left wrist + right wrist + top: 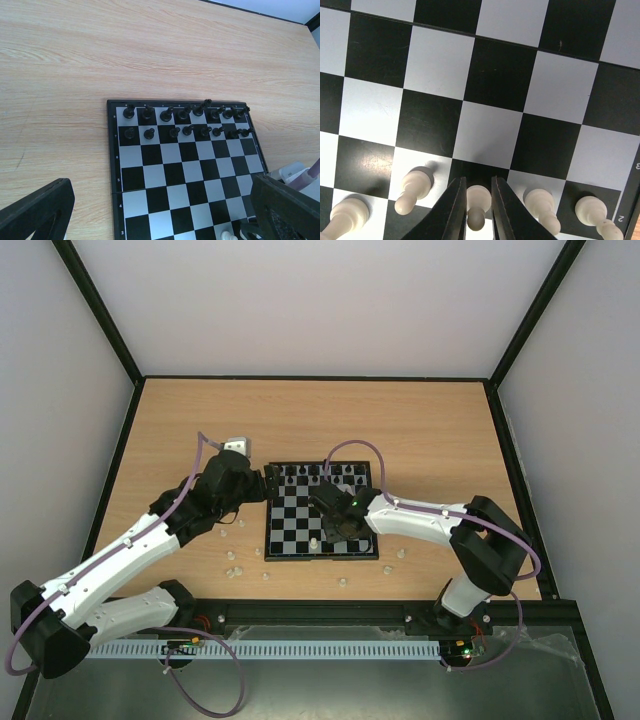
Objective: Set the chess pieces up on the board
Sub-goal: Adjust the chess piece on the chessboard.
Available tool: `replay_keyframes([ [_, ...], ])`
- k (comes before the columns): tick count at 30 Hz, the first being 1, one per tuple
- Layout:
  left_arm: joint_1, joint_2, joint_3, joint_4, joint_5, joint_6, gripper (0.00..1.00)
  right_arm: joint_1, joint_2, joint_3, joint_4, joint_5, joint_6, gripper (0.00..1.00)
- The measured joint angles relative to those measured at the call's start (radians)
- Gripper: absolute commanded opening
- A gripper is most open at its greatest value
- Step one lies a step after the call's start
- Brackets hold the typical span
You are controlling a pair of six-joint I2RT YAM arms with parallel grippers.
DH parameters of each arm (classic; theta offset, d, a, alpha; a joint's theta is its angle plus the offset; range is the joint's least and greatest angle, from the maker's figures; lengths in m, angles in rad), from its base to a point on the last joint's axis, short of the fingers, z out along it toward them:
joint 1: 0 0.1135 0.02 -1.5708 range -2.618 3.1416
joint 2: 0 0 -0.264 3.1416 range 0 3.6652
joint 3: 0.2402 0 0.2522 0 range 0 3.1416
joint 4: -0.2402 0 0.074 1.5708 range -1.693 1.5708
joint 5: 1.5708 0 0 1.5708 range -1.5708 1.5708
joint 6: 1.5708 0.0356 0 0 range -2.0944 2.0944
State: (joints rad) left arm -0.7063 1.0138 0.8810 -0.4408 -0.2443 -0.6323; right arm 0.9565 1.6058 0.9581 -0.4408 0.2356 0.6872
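The right fingers [454, 212] are clamped on one cream-white pawn [478, 196], which stands on a dark square of the board [490, 132] in the second row from its near edge. Four more white pieces [415, 186] stand close by on the board, two on either side of the held one.

The left fingers [37, 212] are spread wide apart and hold nothing, poised by the board's far-left corner. Ahead of them, sixteen black pieces [188, 130] fill two rows of eight along the board's far edge, and the middle rows are bare squares.

From above, the right arm [420, 520] lies across the board's near-right part and hides the pieces there. Several loose white pieces [232, 556] are scattered on the wooden surface [420, 440] off the board's near edge and near-left corner, too small for a sure count.
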Motion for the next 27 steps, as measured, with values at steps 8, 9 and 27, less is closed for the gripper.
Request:
replay_keyframes([
  [8, 0.000, 0.010, 0.000, 0.000, 0.000, -0.002, 0.99, -0.001, -0.005, -0.016, 0.005, -0.026, 0.001, 0.18],
  [9, 0.000, 0.011, 0.000, 0.000, 0.000, -0.002, 0.99, -0.001, -0.006, -0.021, 0.006, -0.028, 0.001, 0.17],
  [27, 0.000, 0.022, 0.000, 0.000, 0.000, -0.004, 0.99, 0.001, -0.022, -0.032, 0.008, -0.028, 0.001, 0.07],
])
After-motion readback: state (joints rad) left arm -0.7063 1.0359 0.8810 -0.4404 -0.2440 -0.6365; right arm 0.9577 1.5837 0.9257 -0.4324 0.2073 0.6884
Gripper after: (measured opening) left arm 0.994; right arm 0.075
